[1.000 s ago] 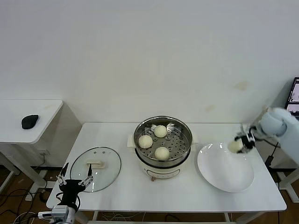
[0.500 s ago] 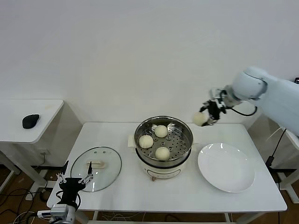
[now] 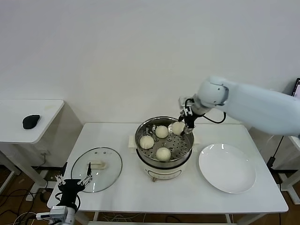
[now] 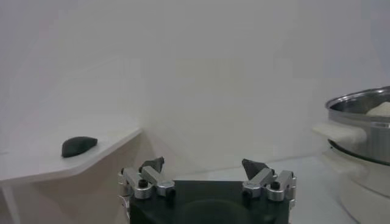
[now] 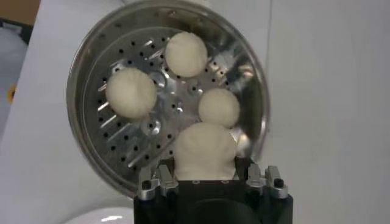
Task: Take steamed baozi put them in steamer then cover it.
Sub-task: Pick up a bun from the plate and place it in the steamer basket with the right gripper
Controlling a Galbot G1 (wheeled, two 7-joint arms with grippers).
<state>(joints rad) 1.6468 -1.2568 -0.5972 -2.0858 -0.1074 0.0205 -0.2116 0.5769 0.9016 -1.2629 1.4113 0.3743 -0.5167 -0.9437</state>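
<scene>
The steel steamer (image 3: 185,147) stands mid-table on its cream pot base and holds three baozi (image 3: 162,153) on its perforated bottom. My right gripper (image 3: 183,123) is shut on a fourth baozi (image 3: 177,127) and holds it over the steamer's far right rim. The right wrist view shows that held baozi (image 5: 205,151) between the fingers, above the steamer (image 5: 91,67) with three baozi (image 5: 130,92) inside. The glass cover (image 3: 108,173) with its cream handle lies flat on the table's left. My left gripper (image 3: 73,183) hangs open and empty above the table's front left edge.
An empty white plate (image 3: 227,168) lies right of the steamer. A side table at the left carries a black mouse (image 3: 30,121); the left wrist view also shows the mouse (image 4: 79,146) and the steamer's edge (image 4: 359,115).
My right gripper has carried the baozi from above the plate, up and to the left, to over the steamer's far right rim. The left arm has stayed put.
</scene>
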